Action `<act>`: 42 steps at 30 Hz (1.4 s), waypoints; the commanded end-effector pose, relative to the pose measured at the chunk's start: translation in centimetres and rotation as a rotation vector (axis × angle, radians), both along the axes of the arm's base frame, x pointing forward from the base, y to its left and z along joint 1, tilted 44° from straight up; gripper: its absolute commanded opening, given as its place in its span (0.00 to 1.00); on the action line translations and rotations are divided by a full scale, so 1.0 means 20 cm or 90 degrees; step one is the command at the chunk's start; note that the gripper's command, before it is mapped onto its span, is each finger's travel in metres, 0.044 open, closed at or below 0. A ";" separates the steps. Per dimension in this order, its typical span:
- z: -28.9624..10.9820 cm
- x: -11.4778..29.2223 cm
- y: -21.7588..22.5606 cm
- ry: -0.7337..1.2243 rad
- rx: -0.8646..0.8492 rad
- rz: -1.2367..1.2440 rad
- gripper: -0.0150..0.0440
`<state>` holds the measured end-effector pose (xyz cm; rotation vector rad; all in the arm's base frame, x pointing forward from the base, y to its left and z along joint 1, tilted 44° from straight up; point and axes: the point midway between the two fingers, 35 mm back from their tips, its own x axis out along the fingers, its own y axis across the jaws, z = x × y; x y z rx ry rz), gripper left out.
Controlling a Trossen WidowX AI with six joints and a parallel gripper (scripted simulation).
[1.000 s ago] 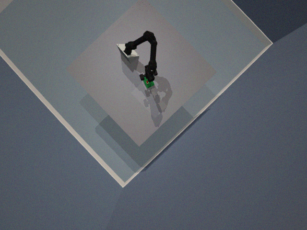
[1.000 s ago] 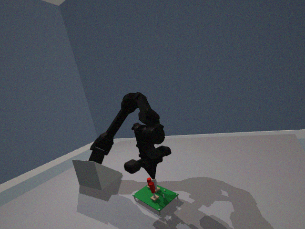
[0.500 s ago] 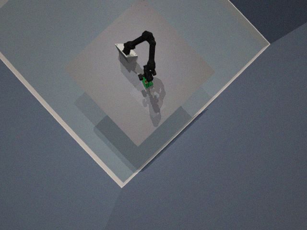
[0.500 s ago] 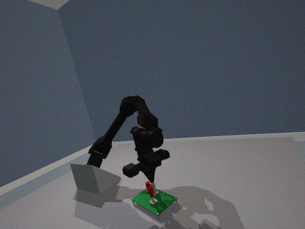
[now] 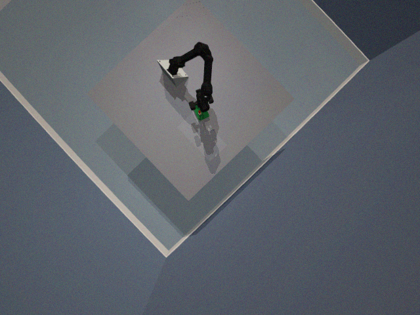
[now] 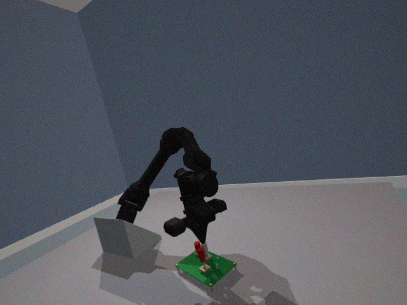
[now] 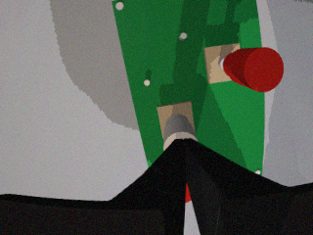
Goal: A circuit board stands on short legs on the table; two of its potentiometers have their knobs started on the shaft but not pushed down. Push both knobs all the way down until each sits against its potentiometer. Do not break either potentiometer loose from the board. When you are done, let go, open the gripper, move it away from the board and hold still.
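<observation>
We see the gripper (image 7: pixel 184 147) fully closed, holding nothing, tip directly above the grey-white knob (image 7: pixel 188 192). The green circuit board (image 7: pixel 151 46) lies below; one red knob (image 7: pixel 256 70) is at two o'clock.

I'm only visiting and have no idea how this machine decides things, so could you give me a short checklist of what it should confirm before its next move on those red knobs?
1. Gripper closed to form a pushing tip: ok, fingers together with nothing between them.
2. Tip lined up over the near red knob: not ok, the wrist view shows the grey-white knob just under the closed fingers.
3. Near knob fully down: cannot tell, the fingers hide most of it.
4. Far knob seated: not ok, it stands high on its shaft above its tan potentiometer.
5. Circuit board level on its legs: ok in the exterior view.
6. Potentiometers attached to the board: cannot tell for sure; neither looks displaced.
</observation>
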<state>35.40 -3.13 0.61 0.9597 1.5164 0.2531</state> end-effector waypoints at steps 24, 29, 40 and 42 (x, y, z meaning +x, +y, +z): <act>0.04 0.00 -0.03 0.000 0.001 0.005 0.25; 0.04 -0.01 -0.03 0.002 0.004 0.003 0.30; 0.02 0.02 -0.10 -0.005 0.002 -0.043 0.43; 0.02 0.03 -0.12 -0.032 -0.004 -0.024 0.34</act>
